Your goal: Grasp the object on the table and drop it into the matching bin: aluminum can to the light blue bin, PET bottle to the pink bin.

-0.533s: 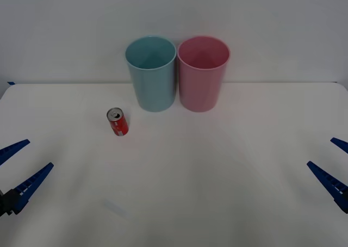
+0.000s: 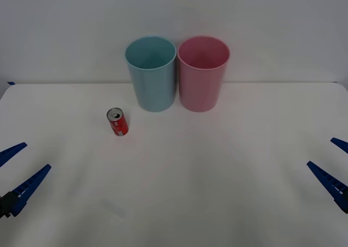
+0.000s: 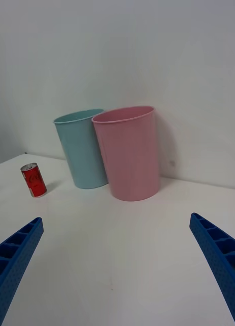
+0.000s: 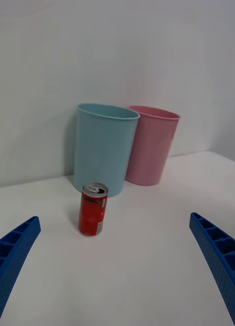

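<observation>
- Front: aluminum can (image 2: 117, 122) upright on table (image 2: 217, 176), left of light blue bin (image 2: 151, 73); pink bin (image 2: 203, 73) touching it. Left gripper (image 2: 15, 174) open, nearer, prob. the picker.
- R wrist: right gripper (image 3: 117, 265) open, far from can, parked.
- L wrist: can centred btwn spread fingers (image 4: 16, 249), lined up for approach.

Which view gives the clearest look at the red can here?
The left wrist view: the can stands upright close ahead, between the open left hand fingers, opened top and label visible. The front view shows the can small, from above, on the table. The right wrist view shows it small and off to one side.
</observation>
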### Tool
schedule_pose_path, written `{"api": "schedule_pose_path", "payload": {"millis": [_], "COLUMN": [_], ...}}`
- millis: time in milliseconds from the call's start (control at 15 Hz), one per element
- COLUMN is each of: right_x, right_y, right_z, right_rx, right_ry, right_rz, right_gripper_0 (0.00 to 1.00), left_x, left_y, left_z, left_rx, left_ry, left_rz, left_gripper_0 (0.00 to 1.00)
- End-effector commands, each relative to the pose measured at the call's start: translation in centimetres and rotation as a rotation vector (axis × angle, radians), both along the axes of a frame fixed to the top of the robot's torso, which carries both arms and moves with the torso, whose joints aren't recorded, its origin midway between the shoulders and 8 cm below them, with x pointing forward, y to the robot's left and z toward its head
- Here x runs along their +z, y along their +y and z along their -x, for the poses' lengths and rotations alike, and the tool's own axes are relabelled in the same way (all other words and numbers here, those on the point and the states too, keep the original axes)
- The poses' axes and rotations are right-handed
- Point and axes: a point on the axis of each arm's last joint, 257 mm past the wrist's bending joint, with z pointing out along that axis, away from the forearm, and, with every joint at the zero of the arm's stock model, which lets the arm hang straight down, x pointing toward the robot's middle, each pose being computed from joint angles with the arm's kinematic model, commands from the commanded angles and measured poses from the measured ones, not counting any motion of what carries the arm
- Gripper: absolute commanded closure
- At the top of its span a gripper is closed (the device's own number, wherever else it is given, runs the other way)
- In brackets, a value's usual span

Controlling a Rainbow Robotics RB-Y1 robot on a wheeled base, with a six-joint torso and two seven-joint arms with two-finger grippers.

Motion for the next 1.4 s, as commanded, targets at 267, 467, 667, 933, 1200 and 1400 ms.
{"api": "schedule_pose_path", "payload": {"millis": [267, 467, 667, 933, 1200, 1400], "right_x": [0.0, 0.0, 0.0, 0.0, 0.0, 0.0], "right_y": [0.0, 0.0, 0.0, 0.0, 0.0, 0.0], "right_z": [0.0, 0.0, 0.0, 0.0, 0.0, 0.0], "right_rx": [0.0, 0.0, 0.0, 0.0, 0.0, 0.0], "right_ry": [0.0, 0.0, 0.0, 0.0, 0.0, 0.0], "right_rz": [0.0, 0.0, 0.0, 0.0, 0.0, 0.0], "right_gripper_0": [0.0, 0.0, 0.0, 0.0, 0.0, 0.0], "left_x": [-2.5, -4.3, -5.9, -7.7, -9.0, -10.3], "left_y": [0.4, 0.1, -0.2, -1.0, -2.1, -3.3], "left_z": [-0.8, -1.8, -2.9, -4.4, -6.2, -8.4], "left_rx": [0.068, 0.117, 0.156, 0.203, 0.241, 0.252], "left_ry": [0.056, 0.091, 0.115, 0.14, 0.155, 0.134], "left_rz": [-0.016, -0.014, -0.048, -0.067, -0.035, -0.041], "left_gripper_0": [0.0, 0.0, 0.0, 0.0, 0.0, 0.0]}}
